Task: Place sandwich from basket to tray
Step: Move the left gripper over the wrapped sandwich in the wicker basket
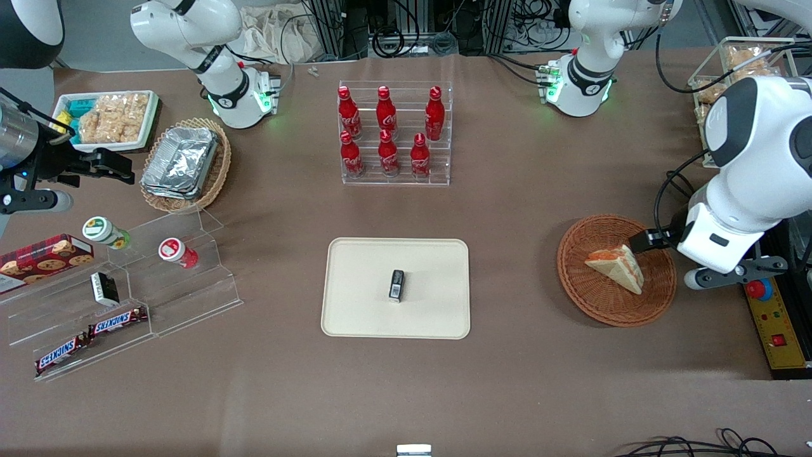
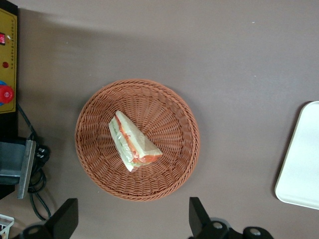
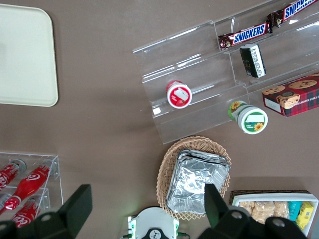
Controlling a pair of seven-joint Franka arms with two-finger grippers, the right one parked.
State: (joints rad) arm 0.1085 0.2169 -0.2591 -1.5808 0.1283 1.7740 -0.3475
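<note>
The sandwich (image 1: 615,266) is a pale wedge with orange and green filling. It lies in the round reddish-brown wicker basket (image 1: 590,301) toward the working arm's end of the table. My left gripper (image 1: 643,242) hovers above the basket's rim, open and empty. In the left wrist view the gripper (image 2: 132,221) is spread wide over bare table beside the basket (image 2: 167,102), with the sandwich (image 2: 133,143) in the basket's middle. The cream tray (image 1: 355,304) lies mid-table with a small black object (image 1: 396,285) on it. The tray's edge (image 2: 304,164) also shows in the wrist view.
A clear rack of red cola bottles (image 1: 393,136) stands farther from the camera than the tray. A stepped acrylic shelf with snacks (image 1: 127,298), a tan basket of foil containers (image 1: 187,162) and a white snack tray (image 1: 108,117) lie toward the parked arm's end. A yellow control box (image 1: 777,324) lies beside the basket.
</note>
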